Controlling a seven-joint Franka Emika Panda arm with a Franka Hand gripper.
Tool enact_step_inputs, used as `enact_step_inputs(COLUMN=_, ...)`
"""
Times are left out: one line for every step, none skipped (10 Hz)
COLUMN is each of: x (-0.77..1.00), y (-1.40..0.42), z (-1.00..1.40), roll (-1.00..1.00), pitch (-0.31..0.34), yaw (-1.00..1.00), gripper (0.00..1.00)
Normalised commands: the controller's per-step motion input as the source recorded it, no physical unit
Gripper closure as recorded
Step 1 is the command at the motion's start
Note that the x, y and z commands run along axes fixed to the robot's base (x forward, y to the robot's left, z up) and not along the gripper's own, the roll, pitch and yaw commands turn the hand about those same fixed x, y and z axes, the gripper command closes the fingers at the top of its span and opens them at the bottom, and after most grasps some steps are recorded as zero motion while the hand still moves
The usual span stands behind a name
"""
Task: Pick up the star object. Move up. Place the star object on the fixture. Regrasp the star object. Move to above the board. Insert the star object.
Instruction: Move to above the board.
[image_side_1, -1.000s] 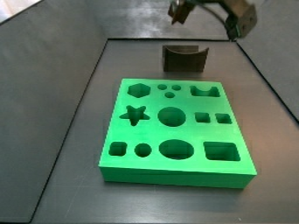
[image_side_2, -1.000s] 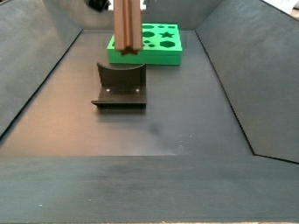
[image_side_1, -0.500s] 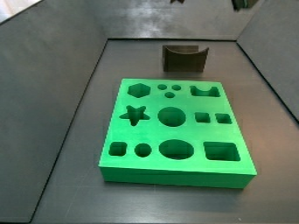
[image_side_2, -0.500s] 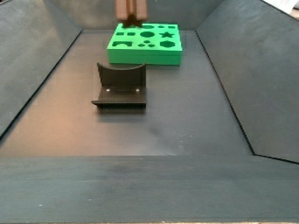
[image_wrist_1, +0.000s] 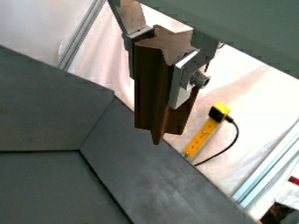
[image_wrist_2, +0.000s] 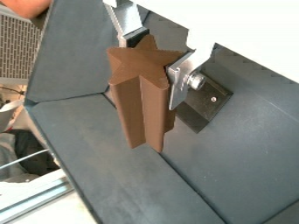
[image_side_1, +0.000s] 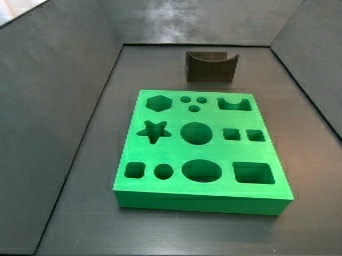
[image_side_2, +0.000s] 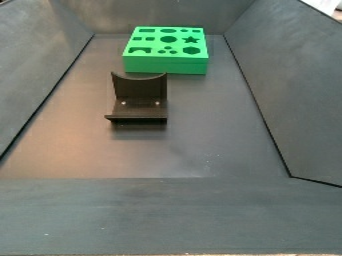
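Both wrist views show my gripper (image_wrist_1: 162, 57) (image_wrist_2: 155, 61) shut on the star object (image_wrist_1: 158, 87) (image_wrist_2: 140, 96), a long brown wooden prism with a star-shaped end. The silver fingers clamp it near the star end, and the rest hangs below them above the dark floor. Neither the gripper nor the star object appears in the side views. The dark fixture (image_side_1: 210, 66) (image_side_2: 138, 95) stands bare on the floor. The green board (image_side_1: 168, 151) (image_side_2: 167, 64) lies flat with its star cutout (image_side_1: 155, 130) empty.
Dark sloping walls (image_side_1: 67, 60) (image_side_2: 267, 90) enclose the floor on all sides. A yellow strip (image_wrist_1: 211, 127) lies outside the enclosure in a wrist view.
The gripper with the star object rose from above the fixture and left the top of both side views. The fixture and board have not moved.
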Motion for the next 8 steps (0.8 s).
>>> enact_step_inputs(x=-0.03, y=-0.02, z=0.65, roll=-0.05, pitch=0.057, yaw=0.03, gripper=1.0)
enact_step_inputs(x=-0.02, y=-0.02, z=0.54, roll=-0.05, pitch=0.066, yaw=0.03, gripper=1.0)
enact_step_inputs(x=0.0, y=-0.02, z=0.32, roll=-0.05, pitch=0.09, yaw=0.03, gripper=1.0)
enact_step_inputs(x=-0.33, y=-1.0, z=0.03, roll=-1.0, pitch=0.006, yaw=-0.11, gripper=1.0)
enact_step_inputs(x=-0.32, y=-1.0, z=0.01, roll=-1.0, pitch=0.005, yaw=-0.11, gripper=1.0)
enact_step_inputs(x=-0.34, y=-1.0, z=0.03, roll=-1.0, pitch=-0.005, yaw=-0.11, gripper=1.0)
enact_step_inputs(x=-0.35, y=-1.0, z=0.02, roll=-1.0, pitch=-0.001, yaw=-0.11, gripper=1.0)
enact_step_inputs(x=-0.36, y=-1.0, z=0.02, roll=-1.0, pitch=0.0, yaw=-0.11, gripper=1.0)
